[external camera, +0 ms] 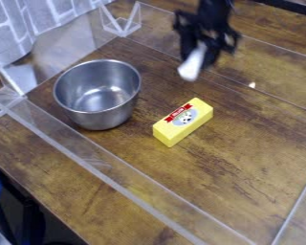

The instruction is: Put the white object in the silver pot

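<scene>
Gripper (198, 53) pointing down, jaws closed on the white object (191, 66), which hangs clear of the wooden table (245, 144), lower end sticking out below the fingers. Carry phase, judging by the layout: piece is airborne above the tabletop, between the far edge and the yellow block (183, 122), off to the right of the silver pot (97, 92) in the camera view and not over its rim yet. Pot looks empty inside, upright, sits near the left side of the clear acrylic barrier (66, 144). Yellow block lies flat just right of the pot, not touching it, not in the travel path as far as I can tell. Done: pick and lift. Left: traverse across to above the pot opening, lower, release. Grip looks stable, though motion blur hides the contact detail.
</scene>
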Controlling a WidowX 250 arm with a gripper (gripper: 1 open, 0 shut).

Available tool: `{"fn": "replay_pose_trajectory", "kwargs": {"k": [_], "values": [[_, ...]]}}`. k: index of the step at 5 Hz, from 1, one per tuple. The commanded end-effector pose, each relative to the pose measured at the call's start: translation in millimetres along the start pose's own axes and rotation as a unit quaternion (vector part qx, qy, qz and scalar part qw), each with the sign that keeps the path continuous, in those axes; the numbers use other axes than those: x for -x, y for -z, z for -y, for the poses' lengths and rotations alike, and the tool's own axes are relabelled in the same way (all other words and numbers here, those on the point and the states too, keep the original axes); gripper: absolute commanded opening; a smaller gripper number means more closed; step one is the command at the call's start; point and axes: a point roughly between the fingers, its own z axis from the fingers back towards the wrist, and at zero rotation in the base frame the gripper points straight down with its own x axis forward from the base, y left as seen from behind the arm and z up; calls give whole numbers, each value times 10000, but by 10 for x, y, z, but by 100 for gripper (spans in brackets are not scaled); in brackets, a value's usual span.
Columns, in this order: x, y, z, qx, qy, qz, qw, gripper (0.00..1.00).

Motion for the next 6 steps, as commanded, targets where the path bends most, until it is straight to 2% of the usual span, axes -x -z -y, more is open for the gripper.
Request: {"fn": "replay_pose_trajectory", "kwargs": {"k": [1, 2, 3, 4, 5, 6], "values": [[200, -618, -646, -176, -425, 516, 9976, 0], [448, -593, -975, -274, -586, 544, 9964, 0], [781, -558, -1039, -298, -720, 479, 9958, 0], [1045, -432, -1021, -251, -737, 347, 9964, 0], [1213, -291, -952, -137, -730, 261, 9969, 0], [1280, -347, -759, 4, -570, 281, 9980, 0]]}}
